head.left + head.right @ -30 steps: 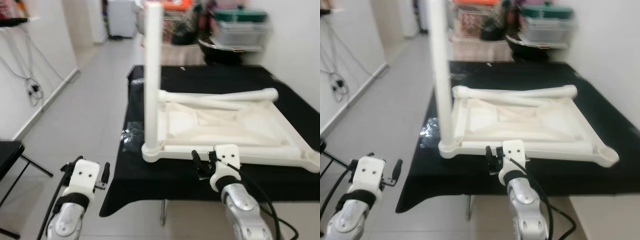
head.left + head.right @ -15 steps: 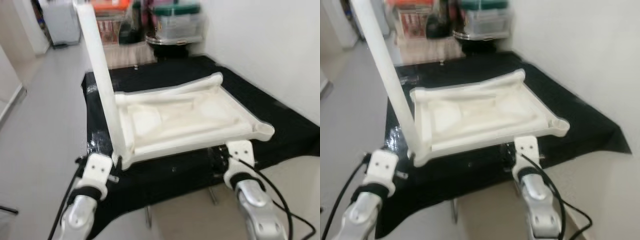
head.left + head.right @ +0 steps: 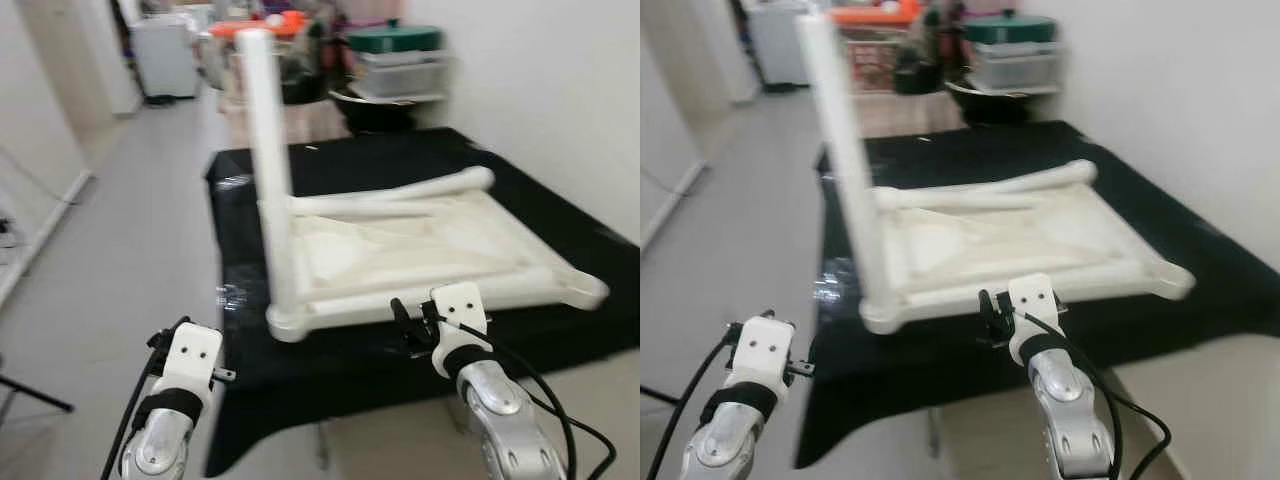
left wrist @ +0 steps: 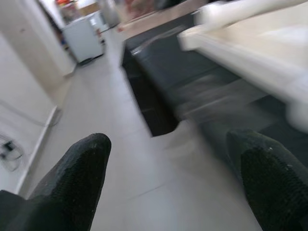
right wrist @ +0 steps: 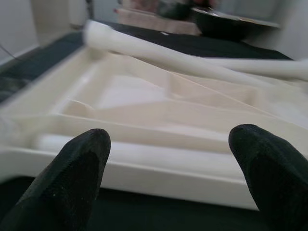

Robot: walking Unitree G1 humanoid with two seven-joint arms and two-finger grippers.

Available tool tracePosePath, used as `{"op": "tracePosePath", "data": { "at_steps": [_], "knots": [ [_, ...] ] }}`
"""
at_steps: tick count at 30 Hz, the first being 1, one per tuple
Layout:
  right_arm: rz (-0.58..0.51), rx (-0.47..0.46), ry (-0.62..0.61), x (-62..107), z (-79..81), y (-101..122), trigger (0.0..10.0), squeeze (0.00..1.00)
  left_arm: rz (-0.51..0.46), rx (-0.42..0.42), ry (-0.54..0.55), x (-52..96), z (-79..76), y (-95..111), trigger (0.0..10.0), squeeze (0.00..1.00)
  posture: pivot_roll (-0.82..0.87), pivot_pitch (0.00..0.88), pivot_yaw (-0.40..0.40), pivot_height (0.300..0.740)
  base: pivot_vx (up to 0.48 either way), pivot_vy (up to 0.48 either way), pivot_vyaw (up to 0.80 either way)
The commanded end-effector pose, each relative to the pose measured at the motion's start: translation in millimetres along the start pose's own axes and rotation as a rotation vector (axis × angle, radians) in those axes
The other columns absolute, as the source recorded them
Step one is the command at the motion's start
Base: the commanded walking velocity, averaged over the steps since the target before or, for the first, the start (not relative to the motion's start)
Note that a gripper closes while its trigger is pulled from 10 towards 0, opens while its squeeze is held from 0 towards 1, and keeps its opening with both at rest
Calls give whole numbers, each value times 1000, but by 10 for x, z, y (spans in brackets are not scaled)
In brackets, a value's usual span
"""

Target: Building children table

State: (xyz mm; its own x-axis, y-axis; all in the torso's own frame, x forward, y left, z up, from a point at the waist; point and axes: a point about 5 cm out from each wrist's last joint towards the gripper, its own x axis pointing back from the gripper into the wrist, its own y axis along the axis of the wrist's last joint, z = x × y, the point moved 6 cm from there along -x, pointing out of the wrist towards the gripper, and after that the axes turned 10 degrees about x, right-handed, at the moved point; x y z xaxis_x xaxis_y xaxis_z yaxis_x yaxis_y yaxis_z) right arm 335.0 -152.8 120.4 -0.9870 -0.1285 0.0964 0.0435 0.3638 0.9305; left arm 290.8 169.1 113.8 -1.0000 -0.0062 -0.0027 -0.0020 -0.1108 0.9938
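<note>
The white tabletop [image 3: 430, 245] lies upside down on the black-covered desk [image 3: 330, 345], near its front edge, so the leg sockets face up. One leg [image 3: 270, 165] already stands upright in the front-left corner; a loose leg [image 3: 400, 195] lies across the tabletop's far side, probably waiting for a socket. The right end effector [image 3: 412, 325] hovers at the desk's front edge, just short of the tabletop's near rail, fingers [image 5: 77, 168] spread apart and gripping nothing. The left end effector [image 4: 168, 178] hangs lower, off the desk's front-left corner over the floor [image 3: 100, 260], also spread and empty.
</note>
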Motion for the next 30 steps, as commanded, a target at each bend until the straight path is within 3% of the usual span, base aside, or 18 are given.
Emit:
{"op": "tracePosePath", "data": {
  "at_steps": [1, 21, 25, 30],
  "knots": [
    [-23, -14, 24, -10, 62, 41, 10000, 0, 15, -20, 8, 1, 23, -30, 10000, 0, 3, 11, -16, 740, 0, 480, 0],
    [-30, -75, 27, 14, -2, 18, 10000, 0, -1, 25, -83, -62, -104, -1, 10000, 0, -4, 23, -21, 740, 0, 38, 0],
    [-35, -69, 44, 19, 16, 30, 10000, 0, 6, 24, -93, -57, -117, -7, 10000, 0, -6, 25, -22, 740, 0, -480, 0],
    [-49, -75, 91, 25, 75, 57, 10000, 0, -3, 42, -75, -60, -95, 6, 10000, 0, -6, 27, -23, 740, 0, 0, 0]
  ]
}}
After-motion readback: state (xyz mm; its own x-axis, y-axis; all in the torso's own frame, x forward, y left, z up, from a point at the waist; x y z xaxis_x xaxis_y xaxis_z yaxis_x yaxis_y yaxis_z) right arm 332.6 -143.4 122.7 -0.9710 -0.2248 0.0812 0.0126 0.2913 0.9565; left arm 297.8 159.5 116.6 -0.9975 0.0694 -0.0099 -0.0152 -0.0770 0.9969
